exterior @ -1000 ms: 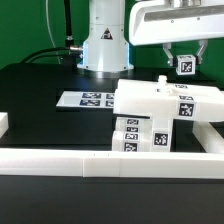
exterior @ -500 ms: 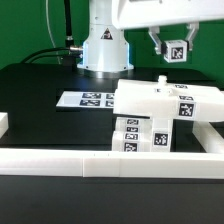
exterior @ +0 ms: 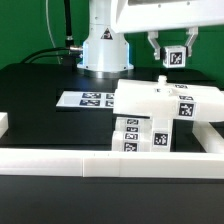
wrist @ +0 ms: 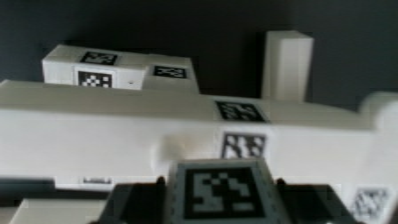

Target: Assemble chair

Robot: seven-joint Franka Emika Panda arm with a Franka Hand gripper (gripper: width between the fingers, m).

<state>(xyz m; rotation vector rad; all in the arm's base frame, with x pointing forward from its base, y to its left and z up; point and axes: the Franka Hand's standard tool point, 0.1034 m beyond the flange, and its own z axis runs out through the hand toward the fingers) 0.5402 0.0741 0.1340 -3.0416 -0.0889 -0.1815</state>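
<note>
The chair body (exterior: pixel 160 108), white blocky pieces with black-and-white tags joined together, stands at the exterior view's right, inside the rail. A short round peg (exterior: pixel 163 81) sticks up from its top. My gripper (exterior: pixel 174 56) hangs above the body's middle and is shut on a small white tagged piece (exterior: pixel 175 56), clear of the body. In the wrist view the held piece (wrist: pixel 222 188) sits between my dark fingers (wrist: pixel 134 195), with the chair's white panel (wrist: pixel 125 125) and upright peg (wrist: pixel 288 60) beyond it.
The marker board (exterior: pixel 85 99) lies flat on the black table to the exterior view's left of the chair. A long low white border rail (exterior: pixel 90 162) runs along the front and turns back at the right (exterior: pixel 212 135). The robot base (exterior: pixel 105 45) stands behind.
My gripper, with the small tagged piece in it, has moved up and toward the exterior view's left, then settled slightly lower. The chair body has not moved.
</note>
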